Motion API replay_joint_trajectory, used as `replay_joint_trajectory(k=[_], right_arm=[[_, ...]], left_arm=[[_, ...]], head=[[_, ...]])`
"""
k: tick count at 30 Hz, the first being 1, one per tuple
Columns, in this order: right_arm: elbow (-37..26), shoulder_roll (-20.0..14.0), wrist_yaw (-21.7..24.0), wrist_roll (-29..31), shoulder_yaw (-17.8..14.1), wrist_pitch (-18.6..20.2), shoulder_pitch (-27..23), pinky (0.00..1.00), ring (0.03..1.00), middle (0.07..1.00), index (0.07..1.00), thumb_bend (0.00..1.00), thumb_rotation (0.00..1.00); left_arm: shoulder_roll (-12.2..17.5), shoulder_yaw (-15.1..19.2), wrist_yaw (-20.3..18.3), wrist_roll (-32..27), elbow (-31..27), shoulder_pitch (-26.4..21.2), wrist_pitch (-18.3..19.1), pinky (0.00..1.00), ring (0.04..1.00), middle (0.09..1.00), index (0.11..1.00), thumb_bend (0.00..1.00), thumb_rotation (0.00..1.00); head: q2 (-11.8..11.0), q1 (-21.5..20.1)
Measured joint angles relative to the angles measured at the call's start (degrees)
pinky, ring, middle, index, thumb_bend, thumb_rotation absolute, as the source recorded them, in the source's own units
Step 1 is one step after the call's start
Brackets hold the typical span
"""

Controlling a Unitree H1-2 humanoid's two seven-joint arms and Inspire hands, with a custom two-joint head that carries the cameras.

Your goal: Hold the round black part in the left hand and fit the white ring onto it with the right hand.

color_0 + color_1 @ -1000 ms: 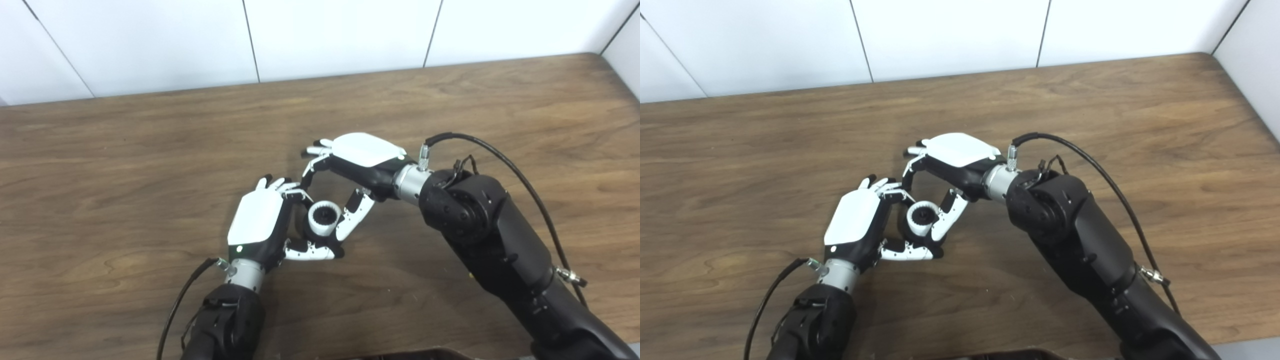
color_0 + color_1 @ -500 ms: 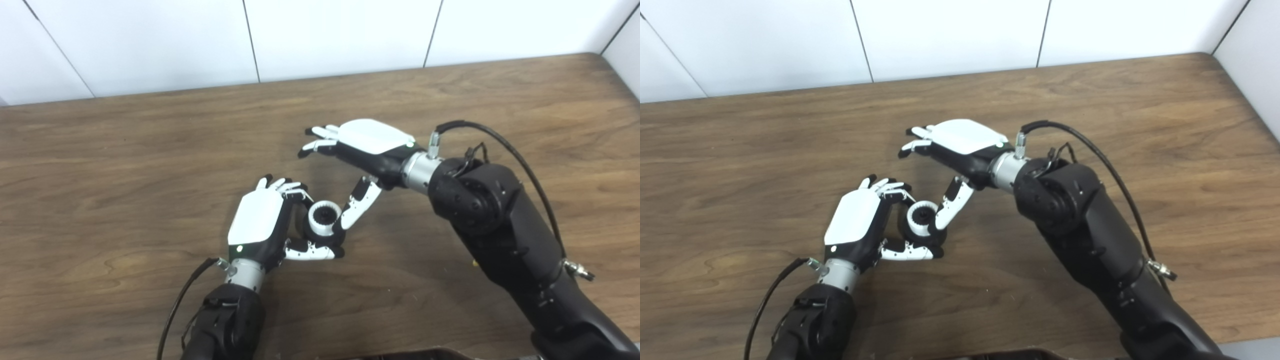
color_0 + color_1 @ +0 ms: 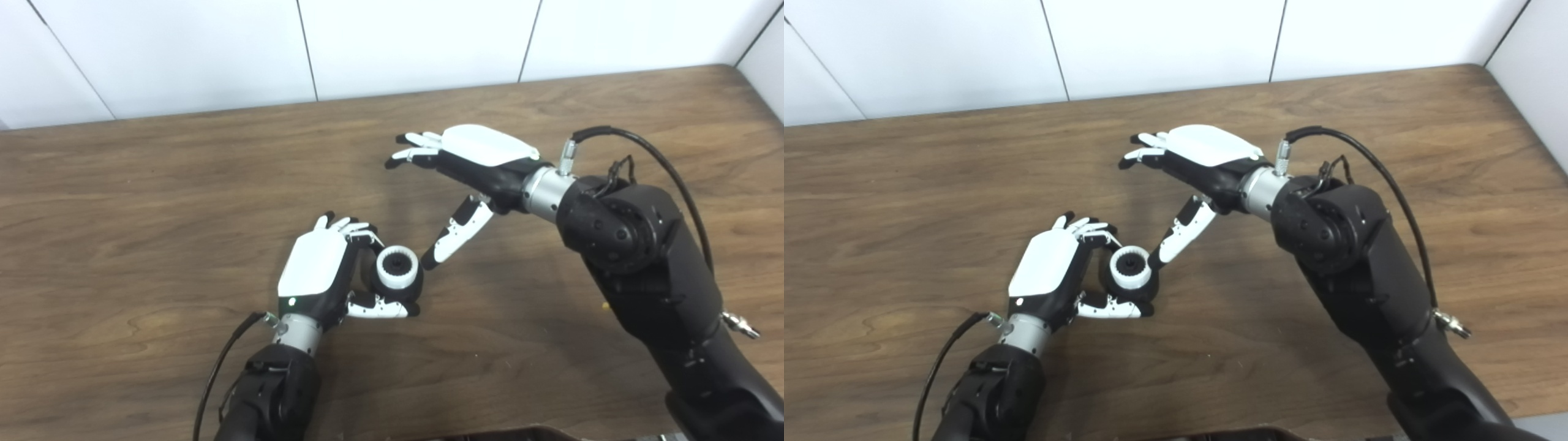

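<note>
- Left eye view showed a brown wooden table [image 3: 153, 202] seen from above, with two robot arms reaching in from the bottom edge.
- Near the table's middle, the left hand [image 3: 318, 272] was curled around the round black part [image 3: 409, 288], fingers over the far side and thumb along the near side.
- The toothed white ring [image 3: 397, 268] sat on top of the black part, its open centre facing upward.
- Judging by how the ring lay, the fitting step looked done or nearly so; whether it was fully seated could not be told.
- The right hand [image 3: 481, 159] hovered above the table, apart from the ring, fingers spread and flat, holding nothing.
- Its thumb [image 3: 456, 233] pointed down and left, the tip just beside the ring without clearly touching.
- A likely next move would be a check or a final press on the ring, calling for the left hand's grip to stay firm.
</note>
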Motion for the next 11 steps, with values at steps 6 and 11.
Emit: replay_joint_trajectory(k=[6,11], right_arm=[[0.0,0.0,0.0,0.0,0.0,0.3,0.0,1.00,1.000,0.993,0.872,1.00,0.41],[0.1,0.0,0.0,0.2,-0.1,1.1,0.0,1.00,1.000,0.996,0.862,1.00,0.40]], left_arm=[[0.3,-0.1,-4.2,1.7,-1.8,-0.3,1.4,1.00,0.918,0.868,0.858,0.91,0.26],[0.5,0.0,-8.0,2.1,-3.1,-1.2,2.6,1.00,0.939,0.897,0.927,0.99,0.30]], head=[[0.1,0.1],[0.2,0.2]])
